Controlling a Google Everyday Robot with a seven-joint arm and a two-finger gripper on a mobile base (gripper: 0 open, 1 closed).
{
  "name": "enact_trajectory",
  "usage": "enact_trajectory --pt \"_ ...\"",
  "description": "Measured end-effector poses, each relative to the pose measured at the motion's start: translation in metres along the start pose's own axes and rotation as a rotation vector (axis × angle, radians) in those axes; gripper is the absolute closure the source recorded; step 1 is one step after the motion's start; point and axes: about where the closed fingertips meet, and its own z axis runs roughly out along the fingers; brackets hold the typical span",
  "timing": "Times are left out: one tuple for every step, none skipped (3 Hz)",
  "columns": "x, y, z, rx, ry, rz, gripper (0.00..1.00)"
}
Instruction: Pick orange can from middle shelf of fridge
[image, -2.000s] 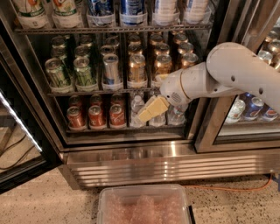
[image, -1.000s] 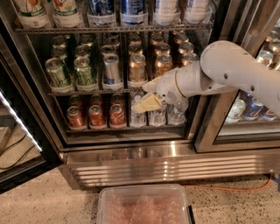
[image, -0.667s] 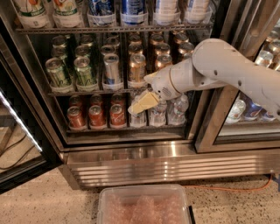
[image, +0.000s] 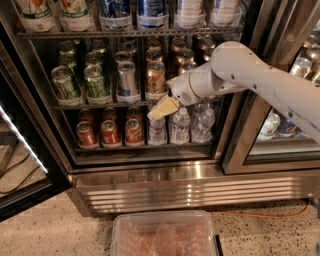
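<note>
The fridge (image: 190, 185) stands open, with a dark interior and wire racks. The orange can (image: 156, 79) stands upright at the front of the middle shelf (image: 100, 106), right of a blue-and-silver can (image: 127, 80). More copper-coloured cans stand behind it and to its right. My gripper (image: 161, 109), cream-coloured at the end of the white arm, is just below and slightly right of the orange can, at the height of the shelf's front rail. It holds nothing that I can see.
Green cans (image: 65, 82) fill the shelf's left side. Red cans (image: 110, 132) and water bottles (image: 192, 125) stand on the rack below, large bottles (image: 115, 12) above. The glass door (image: 20, 145) hangs open at left. A clear plastic bin (image: 165, 235) lies on the floor in front.
The arm has swung left and slightly up, bringing my gripper from in front of the water bottles to just under the orange can.
</note>
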Motion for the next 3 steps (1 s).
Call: enact_trajectory --pt "-0.002 -0.004 0.0 0.004 0.004 -0.002 0.2" --pt "-0.004 -0.014 0.002 0.027 0.018 -0.02 0.21" --pt "-0.016 -0.033 0.01 0.068 0.014 -0.051 0.23"
